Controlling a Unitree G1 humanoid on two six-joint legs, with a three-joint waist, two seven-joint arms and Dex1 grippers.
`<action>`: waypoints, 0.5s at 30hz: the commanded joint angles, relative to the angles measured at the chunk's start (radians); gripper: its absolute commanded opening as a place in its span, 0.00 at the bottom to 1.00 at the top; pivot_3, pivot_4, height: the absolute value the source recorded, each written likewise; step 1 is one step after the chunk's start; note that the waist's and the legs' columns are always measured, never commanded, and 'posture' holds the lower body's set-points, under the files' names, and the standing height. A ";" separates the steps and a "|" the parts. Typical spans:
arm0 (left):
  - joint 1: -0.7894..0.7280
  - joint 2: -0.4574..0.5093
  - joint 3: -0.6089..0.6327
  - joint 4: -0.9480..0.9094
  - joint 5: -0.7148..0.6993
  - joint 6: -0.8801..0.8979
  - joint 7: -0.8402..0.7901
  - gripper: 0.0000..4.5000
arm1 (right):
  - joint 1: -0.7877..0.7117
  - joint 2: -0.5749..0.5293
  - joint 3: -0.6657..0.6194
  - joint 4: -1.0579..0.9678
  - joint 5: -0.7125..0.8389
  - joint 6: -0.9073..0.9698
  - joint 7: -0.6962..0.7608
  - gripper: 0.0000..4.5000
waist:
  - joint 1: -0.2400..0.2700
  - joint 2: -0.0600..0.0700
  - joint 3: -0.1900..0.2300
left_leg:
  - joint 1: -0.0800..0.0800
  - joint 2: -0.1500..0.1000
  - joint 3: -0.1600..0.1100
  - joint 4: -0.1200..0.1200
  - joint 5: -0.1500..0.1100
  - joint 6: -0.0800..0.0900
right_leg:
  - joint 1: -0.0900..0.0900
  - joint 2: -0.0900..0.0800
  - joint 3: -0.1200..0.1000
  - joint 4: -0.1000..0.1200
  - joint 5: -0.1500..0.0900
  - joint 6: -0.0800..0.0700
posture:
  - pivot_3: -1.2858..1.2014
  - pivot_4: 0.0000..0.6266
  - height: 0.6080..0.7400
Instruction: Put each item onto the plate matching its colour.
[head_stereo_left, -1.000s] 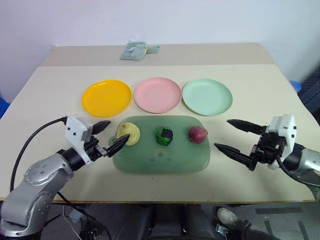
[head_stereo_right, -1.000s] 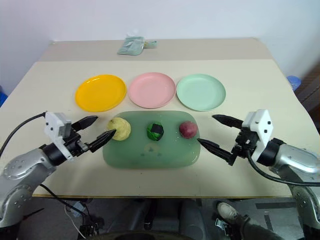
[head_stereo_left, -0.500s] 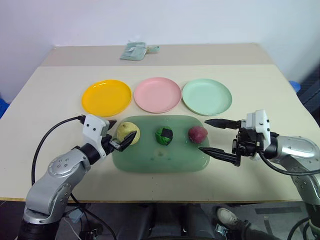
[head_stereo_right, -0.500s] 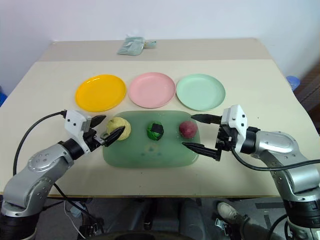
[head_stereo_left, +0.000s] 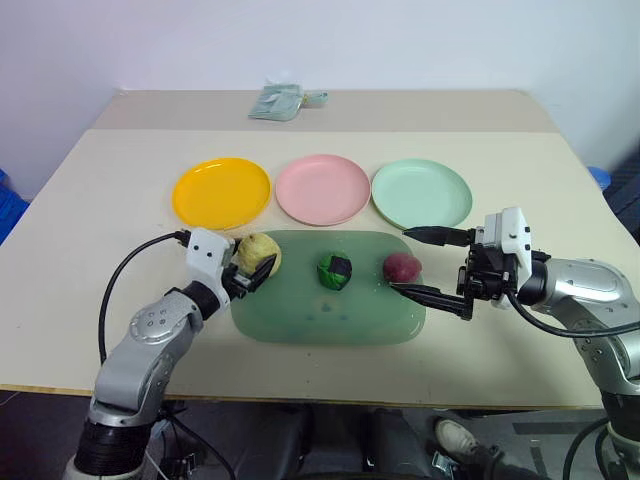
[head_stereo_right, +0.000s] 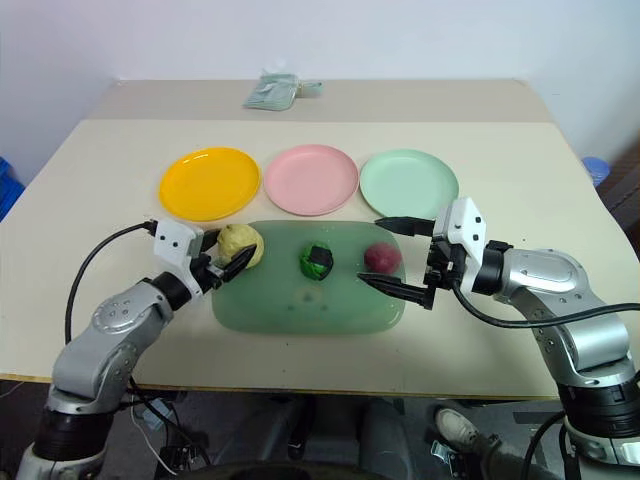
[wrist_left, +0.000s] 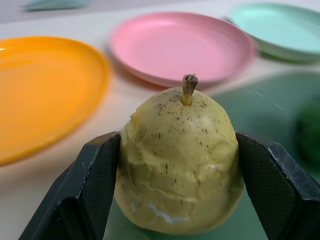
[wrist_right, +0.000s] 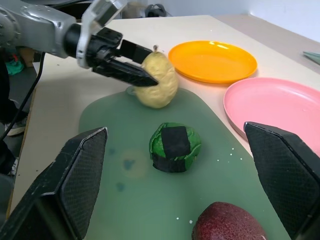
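Gripping the pale yellow pear (head_stereo_left: 258, 254), the left claw (head_stereo_left: 250, 275) is seen closed on it, w/ a black finger (wrist_left: 87, 192) pressed to each side; the pear, stem up, sits at the left end of the dark green mat (head_stereo_left: 330, 320), just below the orange-yellow plate (head_stereo_left: 221, 192). The dark green lump w/ black patch (head_stereo_left: 335, 270) is found at mid-mat, apart from both claws. The maroon-red lump (head_stereo_left: 401, 266) lies at the mat's right end. The right claw (head_stereo_left: 420, 262) is held wide open and empty, one finger beyond the red lump and one on its near side, w/ contact not confirmable. Three plates are lined up beyond the mat on the beige worktop (head_stereo_left: 110, 200): orange-yellow at left, the pink plate (head_stereo_left: 322, 188) in the middle, the mint green plate (head_stereo_left: 421, 193) at right; all are bare. A crumpled pale green cloth or packet (head_stereo_left: 280, 100) lies near the worktop's far edge, well apart from the rest.
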 joint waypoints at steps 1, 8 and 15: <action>-0.278 -0.034 0.096 0.184 0.054 -0.024 0.155 0.81 | -0.053 0.037 -0.009 0.021 -0.014 -0.035 -0.029 1.00 | 0.007 -0.003 0.001 | 0.000 0.000 -0.001 0.001 0.001 -0.001 | 0.000 0.001 0.000 0.001 0.001 0.000 | 0.52 0.24 1.00; -0.610 -0.083 0.117 0.723 0.171 -0.207 0.255 0.81 | -0.148 0.096 0.055 0.132 -0.124 -0.073 -0.079 1.00 | -0.006 -0.004 0.000 | -0.005 0.001 0.003 0.002 0.004 -0.006 | -0.005 0.002 0.002 -0.001 0.006 0.002 | 0.52 0.24 1.00; -0.629 -0.129 0.106 0.776 0.145 -0.300 0.153 0.81 | -0.149 0.118 0.059 0.139 -0.144 -0.089 -0.090 1.00 | -0.008 -0.006 0.001 | -0.015 0.001 0.004 0.006 0.005 -0.006 | -0.016 0.002 0.003 0.003 0.006 0.002 | 0.52 0.24 1.00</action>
